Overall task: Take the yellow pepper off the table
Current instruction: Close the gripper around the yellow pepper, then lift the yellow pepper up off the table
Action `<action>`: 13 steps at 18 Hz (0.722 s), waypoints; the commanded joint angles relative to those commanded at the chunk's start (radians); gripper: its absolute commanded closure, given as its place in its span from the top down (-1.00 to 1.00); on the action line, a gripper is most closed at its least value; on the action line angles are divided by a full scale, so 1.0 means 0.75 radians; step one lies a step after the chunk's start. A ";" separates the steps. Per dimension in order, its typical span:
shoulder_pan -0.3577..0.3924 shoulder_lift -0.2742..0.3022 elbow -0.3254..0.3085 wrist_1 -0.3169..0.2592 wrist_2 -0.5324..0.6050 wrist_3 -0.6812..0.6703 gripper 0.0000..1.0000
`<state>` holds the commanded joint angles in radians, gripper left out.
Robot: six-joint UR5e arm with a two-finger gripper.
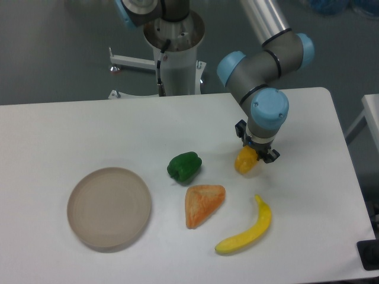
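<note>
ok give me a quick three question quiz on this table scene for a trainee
1. True or false: the small lumpy yellow-orange toy pepper sits directly under the end effector.
2. Which item lies nearest the round beige plate? A) long curved yellow banana B) stubby green toy pepper C) the yellow pepper
3. Fill in: the orange triangular wedge lies between the green pepper and the ____.

Key: 1 true; 2 B; 3 banana
</note>
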<state>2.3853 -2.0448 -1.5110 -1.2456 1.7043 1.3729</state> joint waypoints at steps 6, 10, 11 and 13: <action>-0.004 -0.010 0.151 -0.002 -0.175 -0.025 -0.25; -0.014 -0.033 0.268 -0.002 -0.284 -0.029 -0.25; -0.020 -0.049 0.298 -0.002 -0.292 -0.043 -0.25; -0.045 -0.084 0.362 -0.002 -0.292 -0.092 -0.25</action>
<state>2.3517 -2.1075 -1.2397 -1.2471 1.4849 1.3041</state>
